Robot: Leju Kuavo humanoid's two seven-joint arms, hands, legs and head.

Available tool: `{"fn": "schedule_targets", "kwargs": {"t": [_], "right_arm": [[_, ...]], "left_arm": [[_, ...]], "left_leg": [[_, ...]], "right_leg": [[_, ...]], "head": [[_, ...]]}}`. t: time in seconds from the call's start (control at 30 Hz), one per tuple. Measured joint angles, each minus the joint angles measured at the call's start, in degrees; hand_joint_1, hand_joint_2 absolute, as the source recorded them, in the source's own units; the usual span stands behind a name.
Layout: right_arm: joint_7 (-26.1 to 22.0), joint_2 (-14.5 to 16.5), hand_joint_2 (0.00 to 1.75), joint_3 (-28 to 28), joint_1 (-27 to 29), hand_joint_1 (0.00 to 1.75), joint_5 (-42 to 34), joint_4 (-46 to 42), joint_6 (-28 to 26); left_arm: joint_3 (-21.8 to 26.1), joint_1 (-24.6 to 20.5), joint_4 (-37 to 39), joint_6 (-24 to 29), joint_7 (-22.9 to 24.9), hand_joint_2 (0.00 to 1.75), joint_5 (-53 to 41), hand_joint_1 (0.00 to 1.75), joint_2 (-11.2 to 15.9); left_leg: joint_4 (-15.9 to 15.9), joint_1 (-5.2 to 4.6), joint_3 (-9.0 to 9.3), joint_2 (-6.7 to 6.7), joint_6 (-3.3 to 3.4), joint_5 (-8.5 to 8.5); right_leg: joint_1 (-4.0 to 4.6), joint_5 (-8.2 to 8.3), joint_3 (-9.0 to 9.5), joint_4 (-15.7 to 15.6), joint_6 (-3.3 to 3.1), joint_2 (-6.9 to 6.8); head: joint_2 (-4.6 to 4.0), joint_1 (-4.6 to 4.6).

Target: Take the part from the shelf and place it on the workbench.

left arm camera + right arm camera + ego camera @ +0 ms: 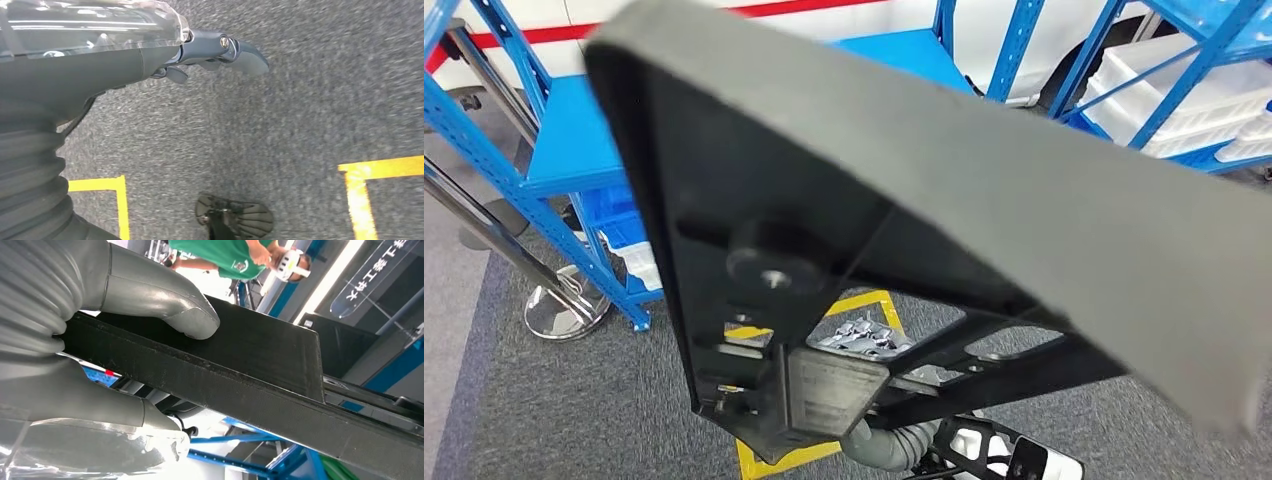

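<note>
Looming right against the head camera, the part (984, 190) is a broad black panel with a matte grey face and a ribbed, moulded underside; it runs from about 10 o'clock down to 4 o'clock, tilted, up in the air and off the shelf (574, 140), whose blue frame stands behind it at 9 to 12 o'clock. It looks stiff and plastic, probably light for its size but awkward: long, flat and prone to swing, with a slightly textured face that should not slip much. An edge near the middle seems the soundest place to hold it. At 6 o'clock in the head view a grey ribbed cuff peeks from under the part, but the grip itself is hidden there. The left wrist view adds what the head view lacks: the left hand (220, 52) hangs over grey carpet with yellow floor tape (360, 190), holding nothing, though whether its fingers are spread or curled I cannot tell. The right wrist view shows the right hand (125, 340) clamped on the part's edge, thumb (190, 315) pressed on one face, fingers beneath, and a person (225, 255) standing beyond.
</note>
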Motion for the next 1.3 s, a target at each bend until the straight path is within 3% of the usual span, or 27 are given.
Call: {"fn": "schedule_targets", "kwargs": {"t": [0.07,0.13,0.2,0.27,0.3,0.4,0.43,0.47,0.5,0.57,0.6,0.67,0.7,0.77,0.83,0.9,0.97,1.0,1.03,1.1,1.13,1.2,1.27,1.3], "right_arm": [[0.01,-0.22,1.75,0.28,0.00,1.75,0.00,-0.65,-0.09],[0.01,-0.32,1.75,0.53,-0.08,1.75,-0.01,-1.34,-0.36],[0.01,-0.37,1.75,0.97,-0.49,1.75,-0.05,-1.73,-1.73],[0.02,-0.39,1.75,1.73,-1.35,1.75,-0.39,-1.76,-3.88],[0.02,-0.35,1.75,2.11,-1.91,1.75,-0.59,-1.77,-4.78],[0.02,0.14,1.75,2.87,-3.53,1.75,-0.49,-1.87,-6.73],[0.02,0.29,1.75,3.19,-4.07,1.75,-0.24,-1.88,-7.55],[0.02,0.38,1.75,3.58,-4.61,1.75,0.02,-1.86,-8.34],[0.03,0.40,1.75,3.99,-5.06,1.75,0.18,-1.79,-8.94],[0.04,0.44,1.75,4.56,-5.61,1.75,0.12,-1.47,-9.48],[0.04,0.48,1.75,4.69,-5.77,1.75,-0.04,-1.20,-9.49],[0.04,0.53,1.75,4.80,-6.13,1.75,-0.57,-0.29,-9.16],[0.04,0.53,1.75,4.83,-6.32,1.75,-0.95,0.48,-8.99],[0.04,0.43,1.75,5.01,-6.40,1.75,-1.71,2.33,-8.50],[0.04,0.10,1.75,5.05,-5.80,1.75,-2.02,3.89,-6.30],[0.04,-0.25,1.75,4.71,-4.76,1.75,-1.86,5.05,-2.93],[0.04,-0.50,1.75,4.04,-3.70,1.75,-1.72,6.45,-0.48],[0.04,-0.64,1.75,3.57,-3.22,1.75,-1.59,7.08,0.24],[0.04,-0.78,1.75,3.08,-2.83,1.75,-1.40,7.58,0.76],[0.04,-1.00,1.75,2.12,-2.26,1.75,-0.85,8.02,1.08],[0.04,-1.08,1.75,1.74,-2.05,1.75,-0.53,8.09,0.90],[0.03,-1.29,1.75,1.16,-1.48,1.75,0.17,8.19,0.03],[0.02,-1.63,1.75,0.87,-0.74,1.75,0.91,8.21,-1.61],[0.02,-1.84,1.75,0.79,-0.42,1.75,1.28,8.20,-2.66]], "left_arm": [[-0.06,-0.01,0.00,-0.01,0.00,1.75,-0.08,0.00,0.01],[-0.14,-0.01,0.00,-0.02,-0.01,1.75,-0.18,0.00,0.02],[-0.19,-0.02,0.00,-0.05,-0.05,1.75,-0.28,0.00,0.09],[-0.20,-0.03,0.00,-0.10,-0.25,1.75,-0.37,0.00,0.32],[-0.20,-0.02,0.00,-0.15,-0.37,1.75,-0.39,0.00,0.42],[-0.20,-0.09,0.00,-0.33,-0.54,1.75,-0.40,0.00,0.52],[-0.20,-0.16,0.00,-0.34,-0.53,1.75,-0.39,0.00,0.54],[-0.20,-0.22,0.00,-0.33,-0.50,1.75,-0.39,0.00,0.58],[-0.20,-0.25,0.00,-0.27,-0.45,1.75,-0.39,0.00,0.62],[-0.21,-0.27,-0.01,-0.15,-0.19,1.75,-0.30,0.00,0.69],[-0.25,-0.29,-0.05,-0.14,-0.02,1.75,-0.10,0.00,0.71],[-0.39,-0.33,-0.15,-0.13,0.24,1.75,0.44,0.00,0.74],[-0.47,-0.33,-0.18,-0.01,0.33,1.75,0.64,0.00,0.74],[-0.50,-0.26,-0.18,0.44,0.60,1.75,0.82,0.00,0.74],[-0.43,-0.17,-0.17,0.87,1.11,1.75,0.98,0.00,0.73],[-0.30,-0.15,-0.17,1.29,1.72,1.75,1.24,0.00,0.73],[-0.20,-0.06,-0.17,1.77,2.15,1.75,1.40,0.00,0.73],[-0.16,-0.01,-0.17,1.93,2.25,1.75,1.39,0.00,0.73],[-0.14,0.03,-0.17,1.99,2.30,1.75,1.33,0.00,0.73],[-0.09,0.06,-0.17,1.98,2.29,1.75,1.15,0.00,0.73],[-0.03,0.08,-0.17,1.97,2.22,1.75,1.09,0.00,0.73],[0.16,0.16,-0.17,1.91,1.99,1.75,1.02,0.00,0.78],[0.34,0.18,-0.17,1.70,1.66,1.75,0.69,0.00,0.94],[0.39,0.19,-0.17,1.55,1.49,1.75,0.32,0.00,1.03]], "left_leg": [[1.11,0.01,-2.02,-0.03,-0.27,0.76],[2.00,-0.11,-3.30,-0.16,-0.74,1.48],[2.09,-0.14,-3.88,-0.22,-1.36,2.48],[2.11,-0.06,-4.53,-0.35,-2.03,2.66],[2.99,0.02,-5.12,-0.44,-2.35,1.29],[11.28,0.40,-7.33,-0.56,-3.07,-7.00],[14.61,0.50,-7.74,-0.55,-3.26,-8.58],[16.95,0.58,-7.59,-0.54,-3.41,-8.60],[17.71,0.66,-6.73,-0.54,-3.53,-7.33],[13.49,0.81,-2.31,-0.55,-3.54,-3.65],[9.10,0.76,1.06,-0.56,-3.41,-3.15],[0.69,0.57,6.57,-0.59,-2.92,-4.53],[-1.56,0.40,7.81,-0.61,-2.68,-5.27],[-2.34,0.43,7.61,-0.57,-2.07,-4.87],[-2.38,0.64,6.99,-0.42,-1.22,-3.97],[-1.98,0.62,6.06,-0.20,-0.71,-3.42],[-1.32,0.51,5.07,0.10,-0.61,-3.21],[-0.98,0.45,4.70,0.27,-0.62,-3.20],[-0.66,0.39,4.48,0.48,-0.67,-3.27],[-0.13,0.13,4.28,0.98,-0.93,-3.62],[0.14,-0.05,4.11,1.27,-1.14,-3.79],[0.47,-0.30,3.70,2.01,-1.56,-3.99],[0.68,-0.30,3.56,2.49,-1.96,-4.39],[1.42,-0.27,3.27,2.10,-2.19,-5.16]], "right_leg": [[-0.13,2.46,4.86,-4.89,-0.15,0.00],[0.04,1.06,10.75,-13.14,-0.67,0.03],[0.42,-0.34,13.03,-17.41,-1.35,0.06],[0.26,0.89,12.02,-17.80,-2.22,-0.09],[0.13,1.69,11.29,-17.94,-2.76,-0.19],[0.06,4.02,8.64,-18.04,-3.56,-0.35],[0.10,4.71,7.73,-18.01,-3.55,-0.37],[0.11,5.43,6.76,-17.95,-3.49,-0.38],[0.10,6.12,5.79,-17.89,-3.39,-0.41],[0.07,7.34,4.03,-17.74,-3.06,-0.41],[0.13,7.83,3.39,-17.61,-2.82,-0.39],[0.23,8.80,2.69,-17.46,-2.24,-0.45],[0.23,9.28,2.57,-17.50,-1.92,-0.51],[0.14,9.88,2.38,-17.58,-1.22,-0.52],[0.10,7.60,1.05,-14.81,-0.62,-0.33],[0.03,3.04,-1.87,-7.41,-0.34,-0.17],[0.03,0.64,-3.90,-1.12,-0.28,-0.13],[0.04,0.95,-3.50,-0.84,-0.36,-0.15],[0.07,2.24,-1.91,-3.02,-0.57,-0.28],[0.51,5.01,2.51,-10.46,-1.38,-1.52],[0.80,5.65,4.06,-13.44,-1.84,-2.22],[1.25,5.37,4.80,-15.46,-2.46,-2.71],[0.96,5.37,4.71,-16.14,-2.80,-1.80],[0.75,5.48,4.74,-16.39,-3.00,-1.38]], "head": [[0.00,-0.01],[0.00,-0.02],[0.00,-0.02],[0.00,-0.02],[0.00,-0.02],[0.00,-0.03],[0.00,-0.03],[0.00,-0.03],[0.00,-0.02],[0.00,-0.03],[0.00,-0.03],[0.00,-0.03],[0.00,-0.02],[0.00,-0.02],[0.00,-0.02],[0.00,-0.02],[0.00,-0.02],[0.00,-0.02],[0.00,-0.02],[0.00,-0.02],[0.00,-0.02],[0.00,-0.02],[0.00,-0.02],[0.00,-0.02]]}}
